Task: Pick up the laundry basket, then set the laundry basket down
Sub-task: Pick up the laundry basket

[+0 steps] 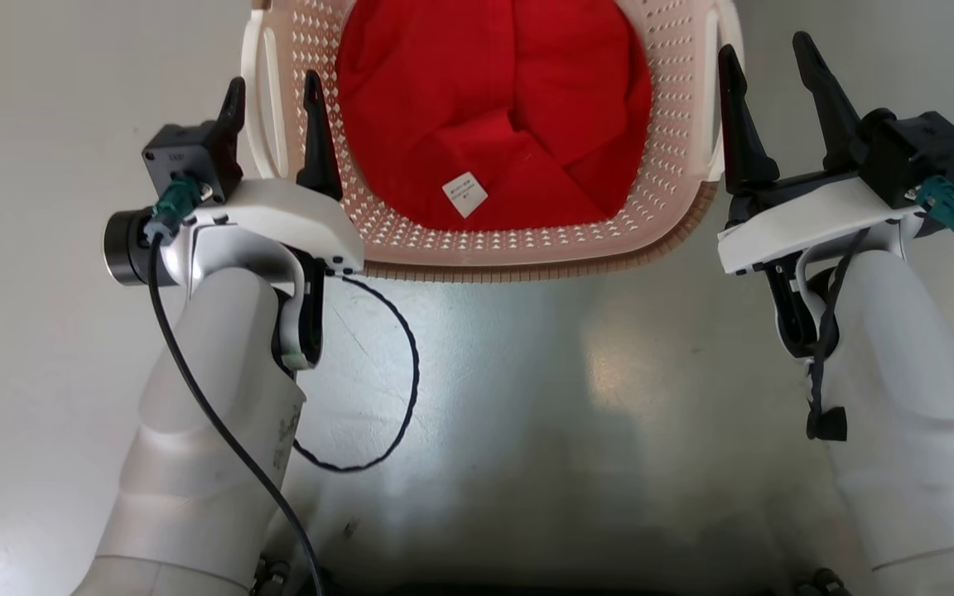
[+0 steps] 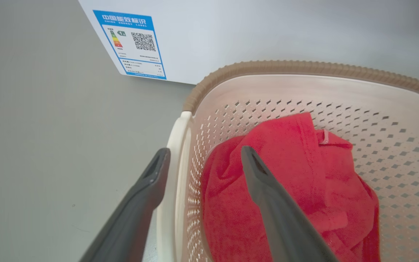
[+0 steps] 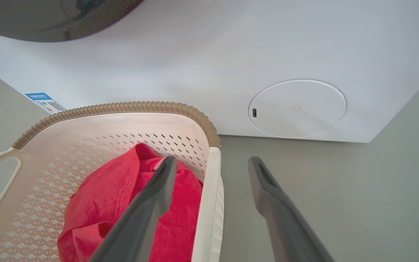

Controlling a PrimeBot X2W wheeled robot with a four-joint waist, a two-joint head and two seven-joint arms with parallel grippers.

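The laundry basket [image 1: 527, 269] is cream with a brown rim and sits at the top centre of the head view, with a red cloth [image 1: 493, 99] inside it. My left gripper [image 1: 274, 80] is open and straddles the basket's left white handle [image 1: 266, 124], one finger inside the basket and one outside. In the left wrist view that gripper [image 2: 205, 150] spans the side wall [image 2: 178, 163] without pinching it. My right gripper [image 1: 763, 43] is open too. Its fingers [image 3: 158, 189] stand either side of the right wall [image 3: 209, 189].
A white washing machine [image 3: 231, 54] stands just beyond the basket, with a round cover [image 3: 296, 108] low on its front and a blue energy label [image 2: 133, 43] at one corner. Grey floor [image 1: 527, 397] surrounds the basket. A loose black cable [image 1: 407, 356] hangs by my left forearm.
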